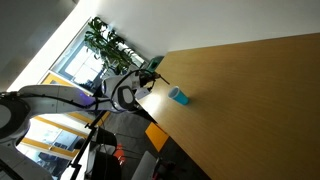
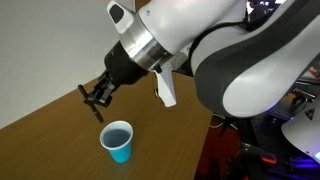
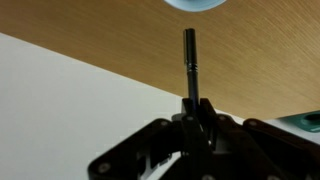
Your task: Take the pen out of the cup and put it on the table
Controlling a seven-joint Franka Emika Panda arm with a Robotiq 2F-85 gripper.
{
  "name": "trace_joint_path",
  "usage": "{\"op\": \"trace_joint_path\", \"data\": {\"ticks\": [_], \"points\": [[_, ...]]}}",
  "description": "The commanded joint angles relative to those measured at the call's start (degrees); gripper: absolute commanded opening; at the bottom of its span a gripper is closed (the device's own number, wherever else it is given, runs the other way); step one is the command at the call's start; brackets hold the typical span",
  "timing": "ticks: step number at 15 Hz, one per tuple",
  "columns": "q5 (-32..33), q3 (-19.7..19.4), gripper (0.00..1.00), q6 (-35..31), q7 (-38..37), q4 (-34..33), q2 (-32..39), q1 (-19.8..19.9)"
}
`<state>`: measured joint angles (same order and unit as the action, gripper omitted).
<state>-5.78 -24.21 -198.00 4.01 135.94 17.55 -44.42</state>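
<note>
The dark pen (image 3: pixel 189 60) is clamped between the fingers of my gripper (image 3: pixel 192 108) and sticks out straight ahead of it in the wrist view. The light-blue cup (image 2: pixel 117 140) stands upright on the light-brown table (image 2: pixel 50 145) and looks empty. In an exterior view my gripper (image 2: pixel 97 95) hangs above the cup and a little to one side of it. The cup's rim just shows at the top edge of the wrist view (image 3: pixel 196 4). In an exterior view the cup (image 1: pixel 178 96) stands near the table's corner, with the gripper (image 1: pixel 150 72) beside that corner.
The table's edge runs close by the cup (image 1: pixel 160 125). Green plants (image 1: pixel 105 40) and a window stand behind the arm. An orange object (image 1: pixel 156 135) sits below the table edge. The wide wooden top (image 1: pixel 260 100) stretches away from the cup.
</note>
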Motion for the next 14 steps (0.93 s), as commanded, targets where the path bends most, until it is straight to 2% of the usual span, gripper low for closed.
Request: {"op": "trace_joint_path", "data": {"ticks": [1, 6, 9, 14], "points": [[-5.03, -8.63, 0.03, 0.0, 4.75, 1.14, -3.9, -8.48], [-14.66, -23.11, 0.03, 0.05, 9.02, 1.6, -3.2, -20.01], [-17.91, -27.7, 0.03, 1.89, 9.53, 3.84, -2.98, -22.11], [-16.91, -34.79, 0.03, 15.36, 8.72, 2.76, -2.84, -23.48]]}}
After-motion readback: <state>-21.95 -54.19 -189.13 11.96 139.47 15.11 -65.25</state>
